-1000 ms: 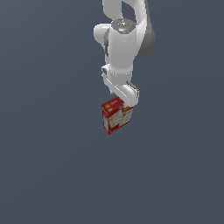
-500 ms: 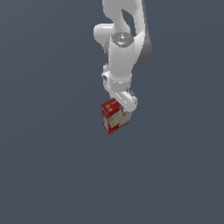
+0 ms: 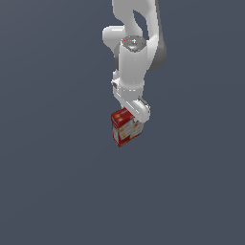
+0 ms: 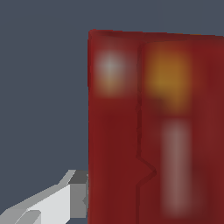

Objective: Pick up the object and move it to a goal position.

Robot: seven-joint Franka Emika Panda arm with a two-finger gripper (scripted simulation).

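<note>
Red cracker box (image 3: pixel 126 127) with white and yellow-orange printed panels, seen below the white Panda arm (image 3: pixel 134 57), a little right of centre in the exterior view. The box stands upright on the ground, its upper part tucked under the hand (image 3: pixel 136 114). In the wrist view the box (image 4: pixel 153 127) fills most of the field, blurred by closeness, with one grey fingertip (image 4: pixel 78 192) pressed against its side edge; the hand is judged to be clamped on the box, though the opposite finger is hidden. No goal marker is visible in either view.

Risk: the grip appears to sit high on the box, so a quick swing or sharp stop could let it pivot or slip out between the fingers. A thin cardboard wall may also flex under pressure.

Surroundings: a uniform dark blue-grey ground (image 3: pixel 52 191); the box stands on it. No bench edge, walls or other items show.
</note>
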